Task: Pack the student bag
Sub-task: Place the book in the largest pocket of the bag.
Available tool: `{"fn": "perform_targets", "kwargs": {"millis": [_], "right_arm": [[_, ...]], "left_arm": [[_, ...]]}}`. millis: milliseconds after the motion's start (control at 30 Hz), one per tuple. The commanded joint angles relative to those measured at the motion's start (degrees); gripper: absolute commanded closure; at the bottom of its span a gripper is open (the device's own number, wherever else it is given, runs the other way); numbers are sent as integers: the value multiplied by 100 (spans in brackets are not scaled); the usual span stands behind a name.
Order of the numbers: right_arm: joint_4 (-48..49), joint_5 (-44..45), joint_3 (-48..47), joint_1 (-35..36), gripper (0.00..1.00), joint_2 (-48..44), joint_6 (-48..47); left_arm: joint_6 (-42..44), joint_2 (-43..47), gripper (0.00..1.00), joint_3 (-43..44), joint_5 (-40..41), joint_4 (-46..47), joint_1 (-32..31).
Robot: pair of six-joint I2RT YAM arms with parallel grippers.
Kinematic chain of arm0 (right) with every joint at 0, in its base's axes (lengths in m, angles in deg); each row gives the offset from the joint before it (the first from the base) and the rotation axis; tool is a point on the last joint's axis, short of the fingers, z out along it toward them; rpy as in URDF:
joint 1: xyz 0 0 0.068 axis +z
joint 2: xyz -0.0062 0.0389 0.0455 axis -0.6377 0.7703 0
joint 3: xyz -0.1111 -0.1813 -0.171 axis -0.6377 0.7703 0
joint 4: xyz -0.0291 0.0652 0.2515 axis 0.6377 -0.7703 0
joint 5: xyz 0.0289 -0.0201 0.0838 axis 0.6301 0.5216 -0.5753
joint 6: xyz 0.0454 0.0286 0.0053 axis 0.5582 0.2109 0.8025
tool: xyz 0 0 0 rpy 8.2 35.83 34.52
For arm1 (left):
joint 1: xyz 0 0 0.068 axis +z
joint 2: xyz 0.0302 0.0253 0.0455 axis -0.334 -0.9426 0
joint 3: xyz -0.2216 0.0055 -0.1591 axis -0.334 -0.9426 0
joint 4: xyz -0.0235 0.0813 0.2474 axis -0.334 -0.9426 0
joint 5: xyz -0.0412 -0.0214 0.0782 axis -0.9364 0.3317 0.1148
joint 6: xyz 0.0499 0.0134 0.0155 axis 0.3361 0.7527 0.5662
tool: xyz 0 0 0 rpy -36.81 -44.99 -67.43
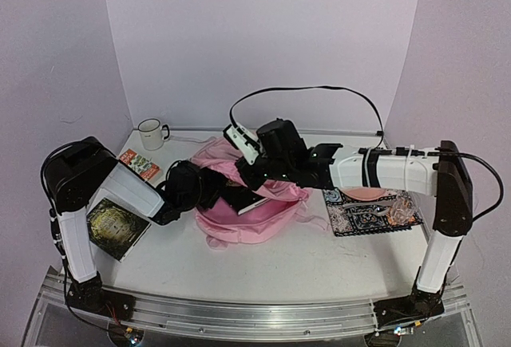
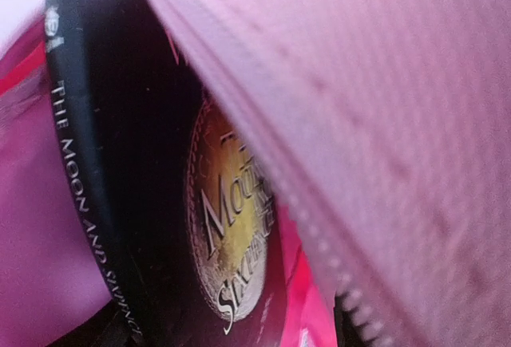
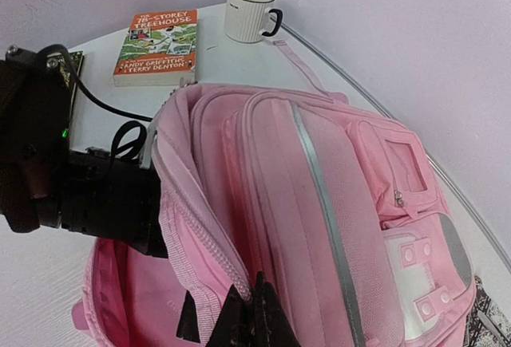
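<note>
White tabletop [image 1: 319,259], lilac walls [image 1: 263,36]: the bag [image 1: 263,223] lies at centre, right fingers [image 3: 255,311] clenched on its flap edge, seemingly to hold the mouth open. A black book [image 2: 160,203], "The Moon and Sixpence", sits partly inside. The left fingers are hidden, so I cannot tell their state. Beyond, a paperback [image 3: 156,44] reads "Storey Treehouse".

— What do you see around the white mug [image 1: 150,133]?
— You have an orange paperback [image 1: 139,165] just beside it, a dark book [image 1: 116,227] beyond that, and a patterned placemat well apart across the counter [image 1: 303,261].
</note>
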Motion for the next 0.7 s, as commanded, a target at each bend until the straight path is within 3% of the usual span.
{"fn": "perform_targets", "kwargs": {"millis": [0,100,267,467,667], "right_arm": [[218,80,-317,-91,100,61,112],[184,151,-287,-93,100,41,67],[177,186,-323,-101,100,91,62],[151,189,-335,-98,100,81,81],[109,355,-364,-105,100,120,71]], "left_arm": [[713,87,23,928,-151,309,-49],[1340,361,18,816,183,-208,-179],[1526,446,14,212,489,-388,-196],[1938,739,15,149,734,-1112,-227],[2114,1255,22,-64,534,-1587,-321]]}}
